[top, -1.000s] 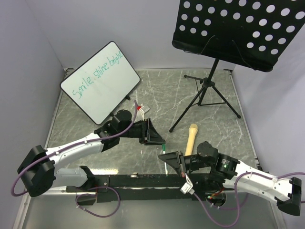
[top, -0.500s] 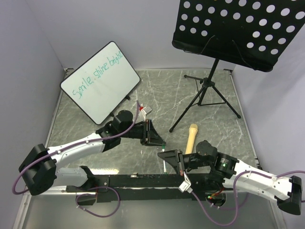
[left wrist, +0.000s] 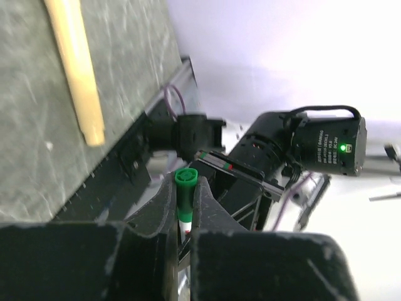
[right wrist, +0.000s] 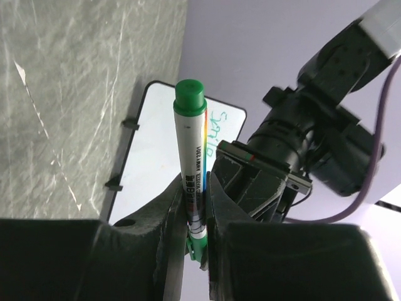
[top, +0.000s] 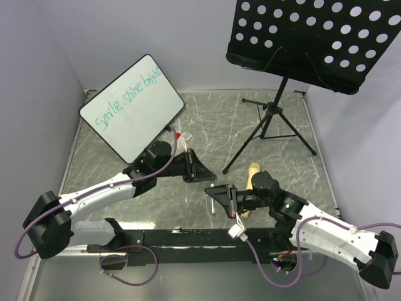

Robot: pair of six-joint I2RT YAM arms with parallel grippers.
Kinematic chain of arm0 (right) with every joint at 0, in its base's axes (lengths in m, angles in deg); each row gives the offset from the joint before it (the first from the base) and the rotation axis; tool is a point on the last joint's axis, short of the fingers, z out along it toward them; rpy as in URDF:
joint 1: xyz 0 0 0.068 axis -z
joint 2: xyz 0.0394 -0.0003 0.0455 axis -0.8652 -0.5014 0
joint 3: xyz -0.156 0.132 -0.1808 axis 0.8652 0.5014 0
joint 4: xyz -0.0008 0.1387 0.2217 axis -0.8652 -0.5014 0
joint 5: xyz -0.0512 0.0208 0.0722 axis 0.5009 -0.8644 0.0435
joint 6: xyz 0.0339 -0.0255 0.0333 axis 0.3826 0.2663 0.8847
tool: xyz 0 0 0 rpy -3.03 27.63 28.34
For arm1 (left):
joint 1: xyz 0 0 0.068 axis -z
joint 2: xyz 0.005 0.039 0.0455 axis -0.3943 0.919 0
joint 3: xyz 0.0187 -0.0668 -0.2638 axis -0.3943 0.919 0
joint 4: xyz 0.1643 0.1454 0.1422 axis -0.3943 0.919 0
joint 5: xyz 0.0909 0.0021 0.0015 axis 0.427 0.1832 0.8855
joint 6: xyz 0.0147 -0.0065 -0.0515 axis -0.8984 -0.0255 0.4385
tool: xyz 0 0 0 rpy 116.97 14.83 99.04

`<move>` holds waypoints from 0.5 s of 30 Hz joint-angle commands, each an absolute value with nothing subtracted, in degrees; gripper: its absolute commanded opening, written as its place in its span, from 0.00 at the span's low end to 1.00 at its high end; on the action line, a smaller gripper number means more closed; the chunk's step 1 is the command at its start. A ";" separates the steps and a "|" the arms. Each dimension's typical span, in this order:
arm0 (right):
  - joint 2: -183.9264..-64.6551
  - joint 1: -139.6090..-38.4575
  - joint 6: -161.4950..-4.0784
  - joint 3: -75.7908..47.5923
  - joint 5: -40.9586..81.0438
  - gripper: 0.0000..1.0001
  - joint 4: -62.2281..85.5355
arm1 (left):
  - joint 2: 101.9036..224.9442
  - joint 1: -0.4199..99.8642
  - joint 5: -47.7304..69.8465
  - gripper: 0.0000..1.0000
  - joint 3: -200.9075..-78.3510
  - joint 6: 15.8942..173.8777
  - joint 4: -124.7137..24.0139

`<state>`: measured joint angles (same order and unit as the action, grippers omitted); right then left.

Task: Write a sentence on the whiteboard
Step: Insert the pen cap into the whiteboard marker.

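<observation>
Left gripper (left wrist: 186, 188) has closed on the marker's (right wrist: 190, 141) green end. Right gripper (right wrist: 195, 194) clamps its barrel, toward the table's (top: 207, 119) near edge. Whiteboard (top: 141, 128), sentence (top: 128, 98) written, leans at the far left corner. If you pull off-axis, the marker may twist loose, drop, or smear ink.

Teal-green sentence (top: 128, 99) on white whiteboard (top: 141, 128); green-capped white marker (right wrist: 190, 144); grey marbled table (top: 207, 125); black perforated stand (top: 269, 61)

A teal-green handwritten sentence (top: 128, 97) reading "Smile, shine bright" crosses the white rectangular black-framed whiteboard (top: 141, 125); small black print on the green-capped white marker (right wrist: 192, 169) is too blurred to read.
</observation>
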<state>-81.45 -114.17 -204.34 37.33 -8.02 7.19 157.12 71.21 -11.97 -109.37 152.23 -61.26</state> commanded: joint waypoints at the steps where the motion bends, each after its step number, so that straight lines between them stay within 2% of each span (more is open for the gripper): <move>1: -85.48 -108.34 -207.29 33.06 -7.47 0.00 12.07 | 156.48 73.67 -17.07 0.01 -112.55 150.46 -59.85; 6: -84.79 -107.72 -207.19 32.53 -10.36 0.00 10.59 | 155.35 70.34 -15.05 0.01 -110.62 152.46 -60.89; 7: -84.35 -107.72 -207.46 33.23 -10.98 0.00 10.32 | 154.12 69.03 -15.05 0.07 -110.09 153.00 -61.86; 8: -83.65 -107.72 -208.16 33.41 -11.95 0.00 9.45 | 153.50 66.14 -14.87 0.29 -110.44 153.26 -61.70; 11: -81.71 -108.95 -209.13 34.20 -14.06 0.00 5.75 | 151.92 61.65 -12.77 0.59 -114.81 150.38 -56.44; 14: -81.53 -110.26 -209.13 34.90 -14.15 0.00 5.39 | 151.91 57.35 -12.32 0.64 -119.73 147.30 -52.04; 15: -83.10 -110.96 -207.48 34.64 -12.85 0.00 6.44 | 151.91 54.63 -8.49 0.66 -124.71 140.59 -44.28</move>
<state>-82.17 -109.55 -204.54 35.23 -11.95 6.56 153.38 59.71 -11.68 -114.42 149.96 -55.16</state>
